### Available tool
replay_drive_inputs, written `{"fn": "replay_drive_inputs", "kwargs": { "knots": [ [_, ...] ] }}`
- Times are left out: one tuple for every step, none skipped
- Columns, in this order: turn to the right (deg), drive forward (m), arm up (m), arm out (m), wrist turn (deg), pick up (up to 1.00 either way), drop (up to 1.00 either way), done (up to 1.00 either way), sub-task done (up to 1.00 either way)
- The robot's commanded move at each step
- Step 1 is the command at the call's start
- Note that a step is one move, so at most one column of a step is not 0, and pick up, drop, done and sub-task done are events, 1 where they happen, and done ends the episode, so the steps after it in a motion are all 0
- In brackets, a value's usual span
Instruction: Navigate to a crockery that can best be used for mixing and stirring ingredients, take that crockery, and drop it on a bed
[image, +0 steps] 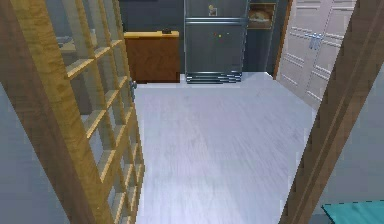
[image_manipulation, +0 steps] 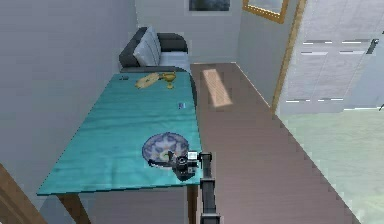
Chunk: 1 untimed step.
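The round, shallow, grey-blue bowl with pale markings (image_manipulation: 162, 146) lies on the long teal-topped wooden-legged table (image_manipulation: 110, 125), close to the table's near edge and toward its near right corner. Being round, it has no long axis, and it seems to sit flat with its mouth upward. Its rim looks darker than its speckled inside.

The dark square arm bar (image_manipulation: 210, 195) rises from the bottom edge past the table's near right corner. At its far end the dark gripper (image_manipulation: 181, 164) points left, right at the bowl's near right rim. Whether it touches or holds the bowl cannot be told, nor how its jaws stand.

A yellowish flat thing and an upright golden goblet are near the table's far edge, before a dark grey sofa with a pale cushion (image_manipulation: 155, 47).
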Motion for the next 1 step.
{"fn": "replay_drive_inputs", "kwargs": {
  "knots": [
    [0.0,0.00,0.10,0.00,0.0,0.00,0.00,0.00,0.00]
  ]
}}
